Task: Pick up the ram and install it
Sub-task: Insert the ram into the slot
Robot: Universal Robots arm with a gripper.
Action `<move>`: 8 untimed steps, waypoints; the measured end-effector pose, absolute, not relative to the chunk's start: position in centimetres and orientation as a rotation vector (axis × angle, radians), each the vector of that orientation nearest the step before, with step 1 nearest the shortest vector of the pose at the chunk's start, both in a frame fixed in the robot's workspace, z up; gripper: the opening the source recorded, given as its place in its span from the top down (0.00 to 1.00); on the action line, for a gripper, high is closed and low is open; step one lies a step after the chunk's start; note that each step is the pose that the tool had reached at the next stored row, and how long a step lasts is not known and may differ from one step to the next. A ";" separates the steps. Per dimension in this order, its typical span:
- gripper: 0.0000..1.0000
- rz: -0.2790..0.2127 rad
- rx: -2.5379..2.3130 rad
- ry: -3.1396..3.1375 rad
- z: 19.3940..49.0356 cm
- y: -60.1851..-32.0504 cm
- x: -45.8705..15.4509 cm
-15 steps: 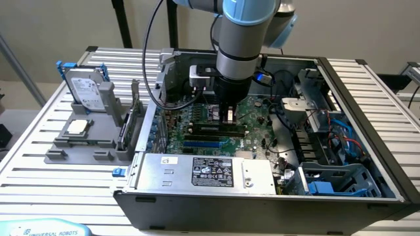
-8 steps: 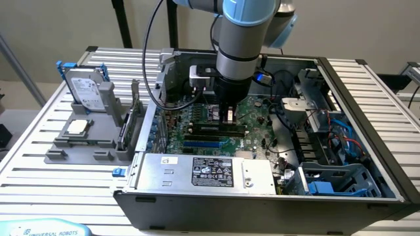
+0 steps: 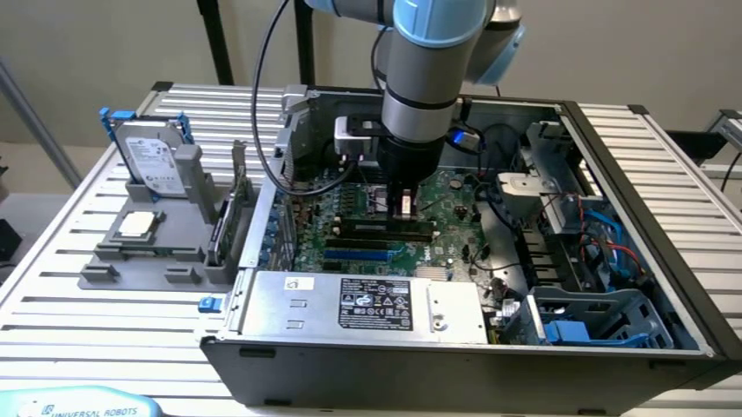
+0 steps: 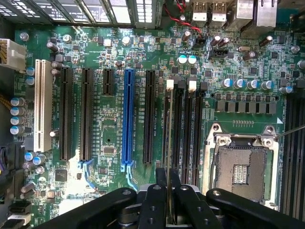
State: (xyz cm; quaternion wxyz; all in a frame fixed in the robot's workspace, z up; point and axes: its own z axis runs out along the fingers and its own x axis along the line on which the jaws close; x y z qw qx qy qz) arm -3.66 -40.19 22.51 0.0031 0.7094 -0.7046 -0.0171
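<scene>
An open PC case lies on a slatted table, with the motherboard exposed inside it and a power supply along its near edge. The arm comes down from the far side into the middle of the case.

On the exterior view's left, a grey holder on the table carries a hard drive standing upright, a CPU lying flat, and an expansion card on edge just beside the case wall.

The gripper sits low over the board, right above the black memory slots. In the wrist view its fingers are closed on the ram, which is seen edge-on as a thin line running along one of the slots, beside the empty CPU socket. The blue slot and white slot lie further off across the board. Whether the ram is fully seated cannot be told.
</scene>
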 end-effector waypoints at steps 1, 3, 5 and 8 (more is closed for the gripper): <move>0.86 -0.053 2.224 -2.209 22.5 -40.2 -3.7; 0.86 -0.053 2.224 -2.209 22.4 -40.2 -3.7; 0.86 -0.053 2.224 -2.209 22.4 -40.2 -3.7; 0.86 -0.054 2.224 -2.209 22.3 -40.2 -3.7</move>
